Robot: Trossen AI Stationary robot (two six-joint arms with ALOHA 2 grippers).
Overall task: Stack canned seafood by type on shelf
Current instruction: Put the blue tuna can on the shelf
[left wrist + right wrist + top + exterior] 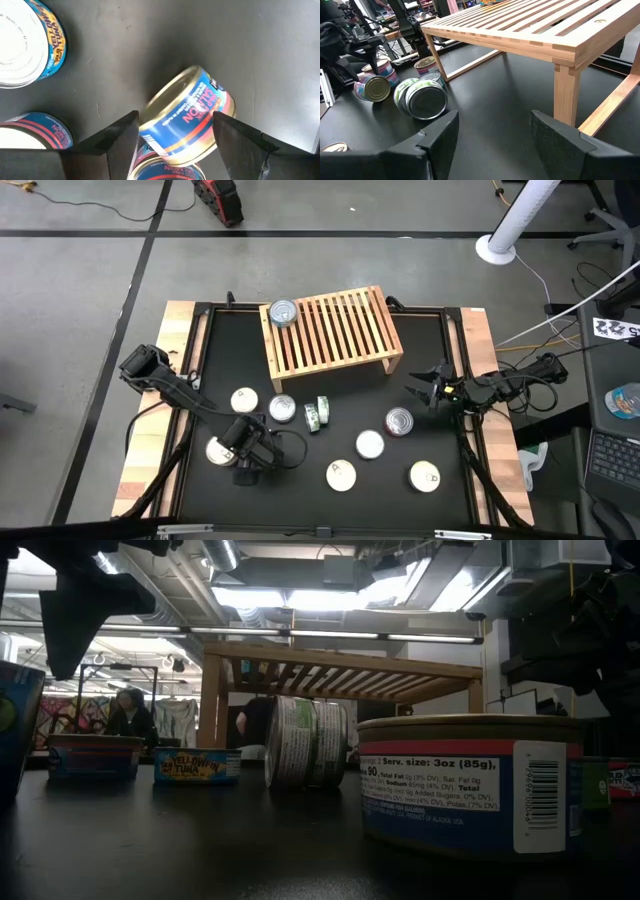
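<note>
Near edge of the table: left gripper is sitting low over the near-left area, jaws spread wide, bracketing a tilted salmon can that is leaning on another can lying under it. In the left wrist view the fingers are flanking the tilted can; cannot tell if they are touching it, so no firm hold is showing. In the high view a white-lid can is sitting just left of that gripper.

Also near: three white-lid cans lying flat, one centre, one right, one a bit farther back.

Mid table: a red-label silver can, a green-label pair lying on edge side by side, a silver-lid can and a white-lid can, all on the black top, well short of stacked.

Right gripper is waiting at the right side, near the shelf's right leg, jaws wide open, holding nothing.

Far: shelf is standing at the back centre with one can on its far-left corner.

Progress, judging from this: barely started. One can is placed, no stack by type yet, about nine are remaining on the table. The left arm seems to be working on picking the tilted salmon can; sorting and stacking are all still ahead.
</note>
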